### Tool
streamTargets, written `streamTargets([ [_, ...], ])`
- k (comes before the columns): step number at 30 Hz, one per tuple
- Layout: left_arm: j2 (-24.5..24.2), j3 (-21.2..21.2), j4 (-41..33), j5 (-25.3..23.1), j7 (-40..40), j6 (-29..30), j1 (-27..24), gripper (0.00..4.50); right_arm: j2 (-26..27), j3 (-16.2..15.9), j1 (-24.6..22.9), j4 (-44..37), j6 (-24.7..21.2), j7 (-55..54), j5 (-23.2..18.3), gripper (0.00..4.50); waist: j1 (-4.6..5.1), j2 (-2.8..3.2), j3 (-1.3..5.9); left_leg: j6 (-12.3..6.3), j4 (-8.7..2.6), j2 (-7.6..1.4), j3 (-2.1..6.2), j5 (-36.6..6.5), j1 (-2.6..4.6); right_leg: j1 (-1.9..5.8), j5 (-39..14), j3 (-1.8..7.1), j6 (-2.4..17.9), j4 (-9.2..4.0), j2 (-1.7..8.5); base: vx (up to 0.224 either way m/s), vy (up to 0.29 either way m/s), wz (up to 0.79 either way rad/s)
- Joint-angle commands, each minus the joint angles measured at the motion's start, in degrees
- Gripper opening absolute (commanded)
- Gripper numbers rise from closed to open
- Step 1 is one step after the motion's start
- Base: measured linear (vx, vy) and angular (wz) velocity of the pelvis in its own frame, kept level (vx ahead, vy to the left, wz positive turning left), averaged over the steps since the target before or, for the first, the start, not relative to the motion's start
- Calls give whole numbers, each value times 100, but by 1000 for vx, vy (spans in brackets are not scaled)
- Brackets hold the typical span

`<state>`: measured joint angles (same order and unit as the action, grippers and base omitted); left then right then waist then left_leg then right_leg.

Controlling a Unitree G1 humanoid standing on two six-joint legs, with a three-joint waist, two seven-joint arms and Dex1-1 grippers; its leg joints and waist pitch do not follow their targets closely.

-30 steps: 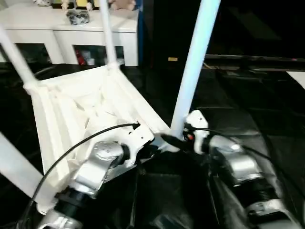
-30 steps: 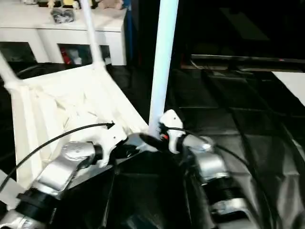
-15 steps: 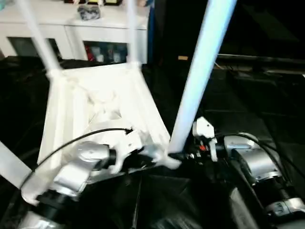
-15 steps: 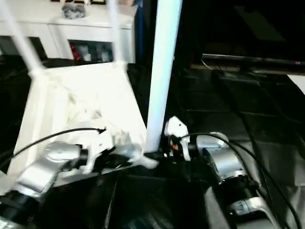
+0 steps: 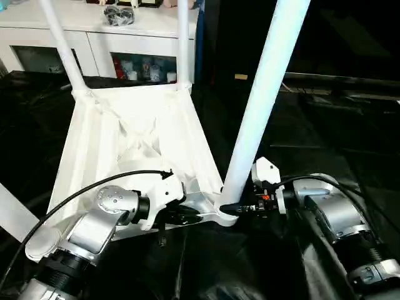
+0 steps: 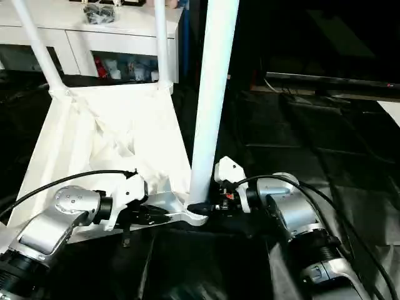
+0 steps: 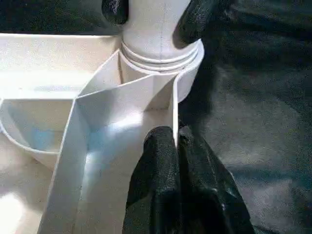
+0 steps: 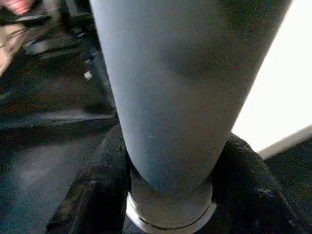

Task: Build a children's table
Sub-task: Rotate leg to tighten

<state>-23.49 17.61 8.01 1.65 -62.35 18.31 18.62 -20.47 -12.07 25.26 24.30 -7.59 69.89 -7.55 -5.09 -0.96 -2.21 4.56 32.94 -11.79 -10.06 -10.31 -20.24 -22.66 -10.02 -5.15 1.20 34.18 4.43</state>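
White plastic makes up the children's table, which lies upside down on the black-covered worktop, ribbed underside up; in the left eye view two legs rise from its far corners, and a third leg stands upright in the near right corner socket; part of a fourth leg crosses the picture's lower left edge; the left gripper reaches from the left to the tabletop's near rim beside that socket; the right gripper comes in from the right at the base of the near leg; a white cabinet stands beyond the worktop's far edge.

Seen from the right eye, the same layout holds; the right gripper sits at the foot of the leg, just above the socket.

Along the left wrist, the black fingers are pinched together on a thin upright wall of the tabletop, just short of the socket.

Along the right wrist, the leg rises between the two fingers, which press against it on either side, clasping it just above the socket ring.
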Motion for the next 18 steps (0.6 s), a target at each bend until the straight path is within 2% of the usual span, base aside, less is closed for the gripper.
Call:
streamTargets([
  [1,477,-216,72,-96,993,136,211,0,484,-161,-78,173,-167,-754,151,196,34,37,263,-115,-391,-165,32,-1423,30,242,-1856,303,922,-455,365,0,0,0],
  [3,843,-227,54,-204,1515,392,254,0,939,106,67,653,-163,-1999,347,196,96,13,256,18,-419,-143,73,-1577,-1,280,-2319,267,773,-480,384,0,0,0],
  [5,1096,-211,75,-251,1804,514,286,0,1195,245,128,827,-199,-2526,357,195,196,10,252,99,-418,-115,104,-1709,-31,293,-2795,228,561,-535,394,-58,5,-19],
  [6,1208,-213,121,-284,1952,540,313,0,1286,268,154,880,-184,-2735,395,195,210,1,260,95,-409,-106,111,-1729,-22,290,-2892,220,507,-552,400,0,0,0],
  [7,1352,-213,182,-330,2152,572,348,0,1404,296,185,941,-165,-3009,455,195,220,3,258,15,-385,-100,98,-1729,13,238,-2947,229,460,-605,398,0,0,0],
  [9,1538,-182,259,-400,2374,601,403,0,1586,319,225,987,-206,-3328,523,195,228,4,254,-70,-369,-87,81,-1757,30,206,-2996,231,456,-630,382,0,0,0],
  [10,1656,-165,308,-462,2525,602,438,0,1710,308,238,983,-227,-3488,582,195,232,-29,256,-86,-374,-91,81,-1742,19,210,-2991,228,444,-631,379,0,0,0],
  [11,1720,-124,335,-497,2540,581,470,0,1809,251,245,944,-174,-3517,641,195,228,7,256,-79,-382,-97,90,-1739,19,202,-2952,224,444,-619,372,0,0,0],
  [12,1740,-96,344,-532,2549,571,484,0,1865,240,244,926,-124,-3475,624,195,236,2,265,-82,-391,-106,96,-1741,7,214,-2862,228,442,-605,372,0,0,0],
  [14,1723,-21,339,-584,2492,533,493,0,1944,282,229,872,-87,-3412,529,265,231,30,267,-124,-396,-115,89,-1747,12,206,-2615,241,523,-589,367,0,0,0],
  [15,1702,-1,321,-580,2451,526,481,0,1947,314,222,851,-103,-3395,485,265,234,32,266,-128,-400,-117,90,-1752,8,210,-2568,243,541,-584,364,0,0,0],
  [16,1670,13,293,-567,2406,501,458,0,1927,324,209,815,-141,-3335,432,267,231,63,270,-126,-400,-118,90,-1764,9,210,-2476,249,588,-573,366,0,0,0],
  [18,1604,48,239,-541,2316,449,405,0,1866,326,186,765,-173,-3277,366,293,236,52,271,-132,-401,-117,84,-1773,7,218,-2404,251,621,-574,363,0,0,0],
])
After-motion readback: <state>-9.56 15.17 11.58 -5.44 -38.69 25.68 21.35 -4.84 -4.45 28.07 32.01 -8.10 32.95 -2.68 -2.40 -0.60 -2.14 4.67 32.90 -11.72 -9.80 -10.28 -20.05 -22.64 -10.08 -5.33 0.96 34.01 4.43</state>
